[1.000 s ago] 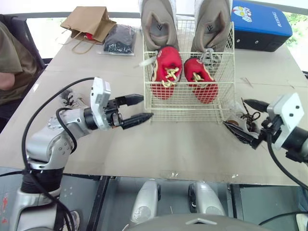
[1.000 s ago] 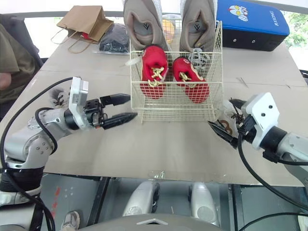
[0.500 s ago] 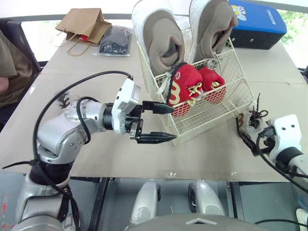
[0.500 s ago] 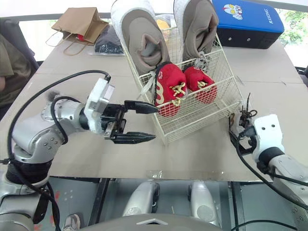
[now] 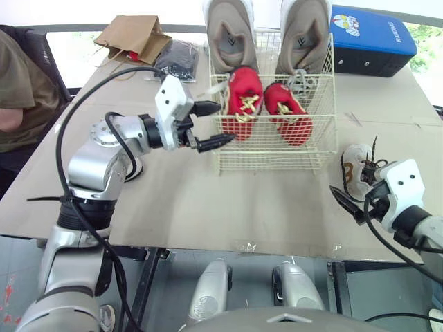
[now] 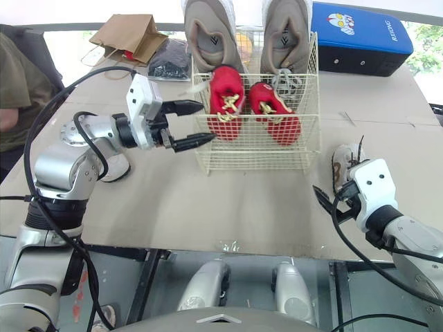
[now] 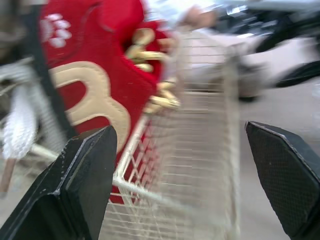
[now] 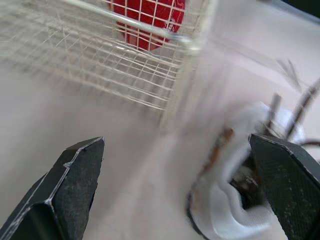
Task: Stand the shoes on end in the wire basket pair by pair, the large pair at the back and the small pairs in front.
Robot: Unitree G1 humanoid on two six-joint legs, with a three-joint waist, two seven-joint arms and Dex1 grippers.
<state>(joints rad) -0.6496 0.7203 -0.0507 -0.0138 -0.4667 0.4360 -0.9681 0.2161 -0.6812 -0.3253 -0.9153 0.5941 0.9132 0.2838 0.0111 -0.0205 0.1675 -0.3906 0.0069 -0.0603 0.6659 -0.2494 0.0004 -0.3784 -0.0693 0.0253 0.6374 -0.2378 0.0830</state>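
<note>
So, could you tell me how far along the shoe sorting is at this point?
Done: the large beige pair stands at the back of the wire basket, the red pair in front. In hand: nothing; the left gripper is open at the basket's front left corner, the right gripper open beside a white shoe on the table. Left: that shoe and, apparently, its mate by the left arm.

Large pair [image 5: 230, 31] behind small pair [image 5: 242, 95] in basket [image 5: 273, 153]; loose shoe [image 5: 351, 171] right.
</note>
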